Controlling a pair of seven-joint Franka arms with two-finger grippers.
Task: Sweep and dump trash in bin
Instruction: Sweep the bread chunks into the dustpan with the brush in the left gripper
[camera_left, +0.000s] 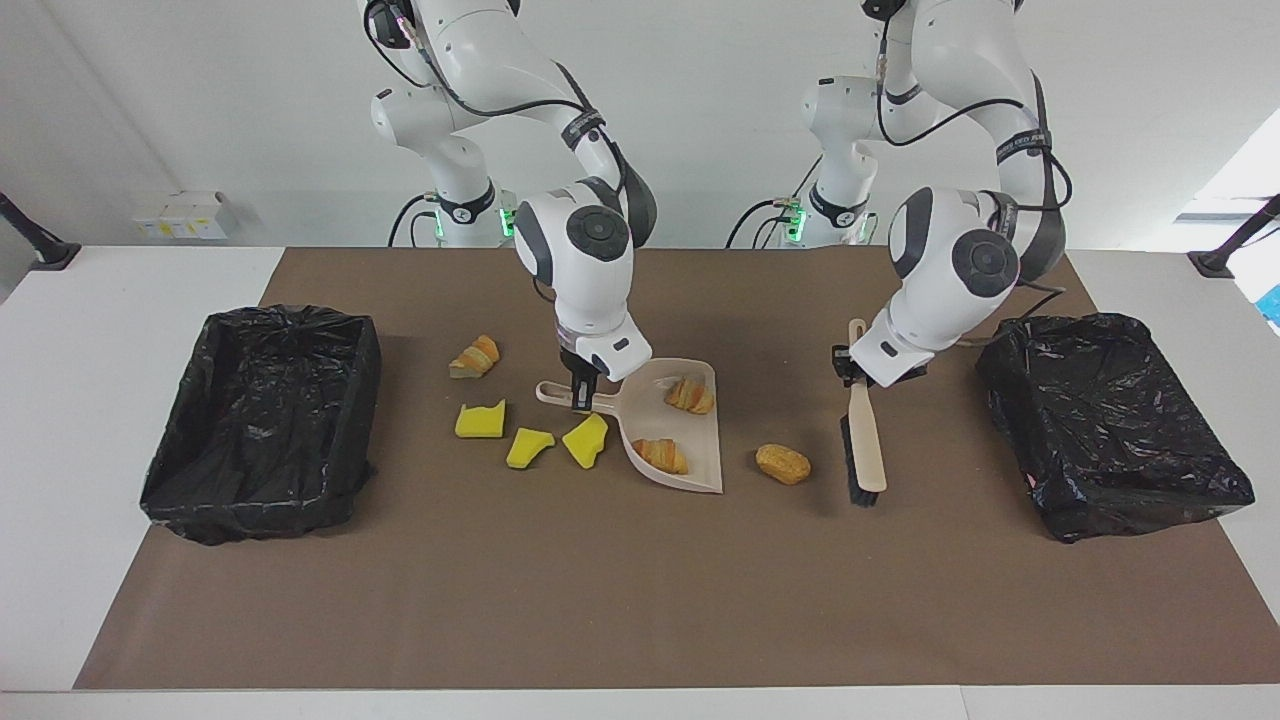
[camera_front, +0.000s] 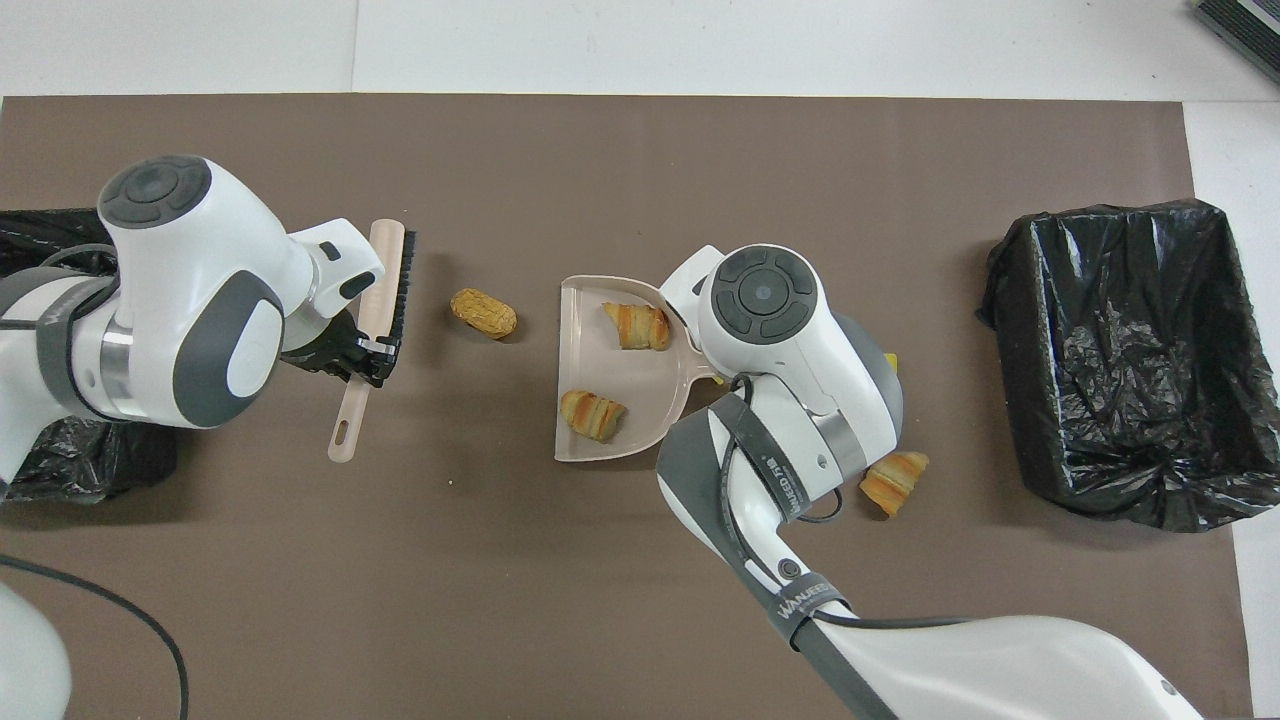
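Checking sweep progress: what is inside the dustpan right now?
Two bread chunks lie in the dustpan: one nearer the robots, one farther from them. The right gripper holds its handle. In the overhead view the arm hides the handle end; the pan's floor shows fully.

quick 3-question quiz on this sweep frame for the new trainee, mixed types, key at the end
1. True or false: the dustpan holds two bread chunks.
2. What does the left gripper hold? A) a yellow sponge piece B) the brush C) a bin liner
3. Which tool does the right gripper hold, and by what part?

Key:
1. True; a third bread chunk lies on the mat between dustpan and brush.
2. B
3. The dustpan, by its handle.
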